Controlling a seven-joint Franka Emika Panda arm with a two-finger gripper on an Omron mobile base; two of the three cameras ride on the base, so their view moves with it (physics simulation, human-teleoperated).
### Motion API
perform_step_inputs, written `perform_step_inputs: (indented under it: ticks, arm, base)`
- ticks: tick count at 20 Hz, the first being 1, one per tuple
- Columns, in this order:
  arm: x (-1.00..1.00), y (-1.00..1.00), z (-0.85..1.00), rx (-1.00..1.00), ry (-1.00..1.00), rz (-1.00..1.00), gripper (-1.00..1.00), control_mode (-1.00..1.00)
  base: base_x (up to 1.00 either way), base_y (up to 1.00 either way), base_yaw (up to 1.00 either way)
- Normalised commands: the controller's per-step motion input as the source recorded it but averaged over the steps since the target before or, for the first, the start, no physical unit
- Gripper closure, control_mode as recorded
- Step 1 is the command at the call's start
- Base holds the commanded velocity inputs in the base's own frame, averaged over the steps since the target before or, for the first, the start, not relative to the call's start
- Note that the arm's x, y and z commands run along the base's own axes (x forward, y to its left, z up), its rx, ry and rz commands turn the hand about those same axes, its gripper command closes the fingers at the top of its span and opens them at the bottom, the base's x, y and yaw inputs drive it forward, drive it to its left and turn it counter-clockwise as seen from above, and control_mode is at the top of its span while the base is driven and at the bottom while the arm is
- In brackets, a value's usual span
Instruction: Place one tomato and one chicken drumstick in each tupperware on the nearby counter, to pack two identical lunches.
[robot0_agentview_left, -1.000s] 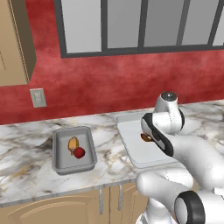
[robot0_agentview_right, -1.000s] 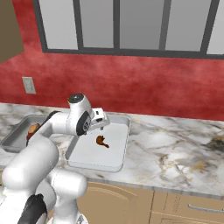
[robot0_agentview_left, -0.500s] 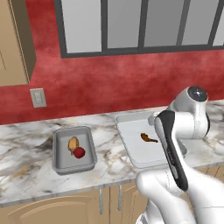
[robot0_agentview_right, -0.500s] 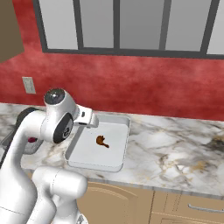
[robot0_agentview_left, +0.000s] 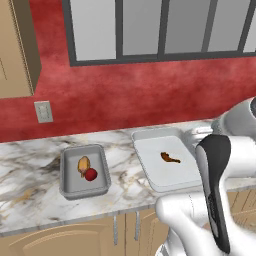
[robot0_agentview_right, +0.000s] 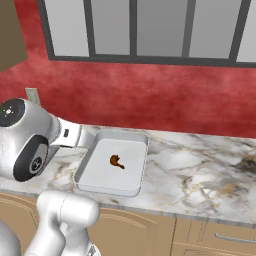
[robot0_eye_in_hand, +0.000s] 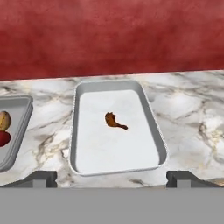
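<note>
— What sits on the counter (robot0_agentview_left: 30, 175)?

— Two grey containers, side by side, apart from each other. The left container (robot0_agentview_left: 84, 170) lies toward the middle of the marble top, between the front edge and the red wall. It holds a tomato (robot0_agentview_left: 90, 174) and a drumstick (robot0_agentview_left: 83, 163), the two touching, the drumstick on the wall side.

— And the other one?

— The right container (robot0_agentview_left: 165, 164) is larger and paler inside. One brown drumstick (robot0_agentview_left: 170, 158) lies near its middle, on its own. In the hand view the same piece (robot0_eye_in_hand: 115, 121) sits slightly toward the far end of the tray, clear of every wall.

— Where is the gripper (robot0_eye_in_hand: 111, 177)?

— Pulled back above the front edge of the counter, looking down over the right container. Its two finger tips (robot0_eye_in_hand: 41, 178) stand far apart at the bottom of the hand view, one to each side of the tray's near corners. The jaws are spread wide with nothing between them.

— Anything else?

— A wall socket (robot0_agentview_left: 44, 111) on the red wall above the left part of the counter, and wooden cabinet fronts (robot0_agentview_right: 215, 237) under the front edge.
</note>
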Motion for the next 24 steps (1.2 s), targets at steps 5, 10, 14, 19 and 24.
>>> perform_step_inputs:
  ticks: [5,10,14,19,24]
  arm:
    - [-0.97,0.02,0.83,-0.07,0.0,0.01,-1.0,-1.0]
    - [-0.64,0.08,0.07,-0.08,0.1,0.13,-1.0,1.0]
    - [0.0,0.0,0.0,0.0,0.0,0.0,-1.0,1.0]
    - [0.0,0.0,0.0,0.0,0.0,0.0,-1.0,1.0]
    - [0.0,0.0,0.0,0.0,0.0,0.0,-1.0,1.0]
  base:
    - [0.0,0.0,0.0]
    - [-0.06,0.0,0.06]
    - [-0.03,0.0,0.37]
    - [-0.78,-0.17,0.23]
    - [-0.95,-0.96,-0.08]
